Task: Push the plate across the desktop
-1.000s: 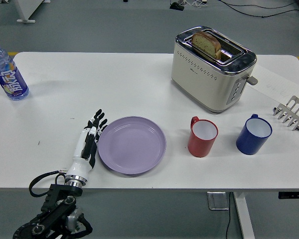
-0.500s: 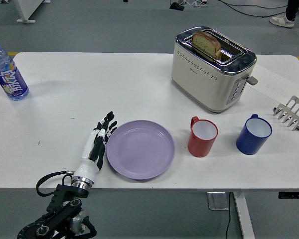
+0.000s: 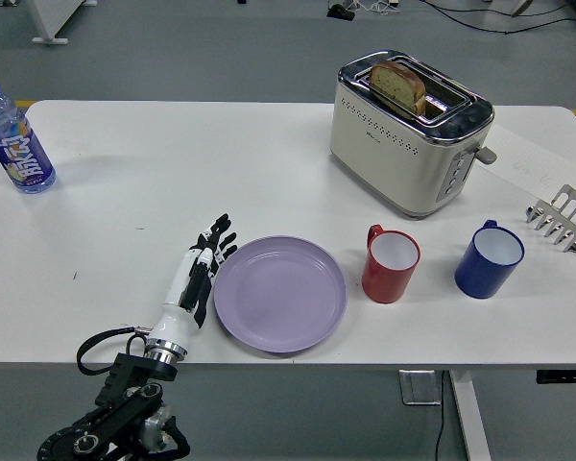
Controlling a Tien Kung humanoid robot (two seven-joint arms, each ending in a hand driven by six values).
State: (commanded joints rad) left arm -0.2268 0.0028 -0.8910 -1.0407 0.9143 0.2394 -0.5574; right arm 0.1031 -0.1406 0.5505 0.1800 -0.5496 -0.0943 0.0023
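Note:
A lilac plate [image 3: 280, 293] lies flat on the white table [image 3: 173, 182], near its front edge and a little left of centre. My left hand [image 3: 211, 246] rests edge-on against the plate's left rim, its fingers stretched out straight and holding nothing. The white palm and black wrist trail back to the table's near edge. The plate's right rim sits close to a red mug [image 3: 390, 263], with a narrow gap between them. My right arm is out of the picture.
A blue mug [image 3: 489, 258] stands right of the red one. Behind them is a cream toaster [image 3: 408, 131] holding a bread slice [image 3: 397, 87]. A metal toast rack [image 3: 563, 218] sits at the right edge, a water bottle [image 3: 14, 139] at the far left.
My left hand has slid to the right and pushed the plate with it, from left of centre toward the red mug. Nothing else has moved.

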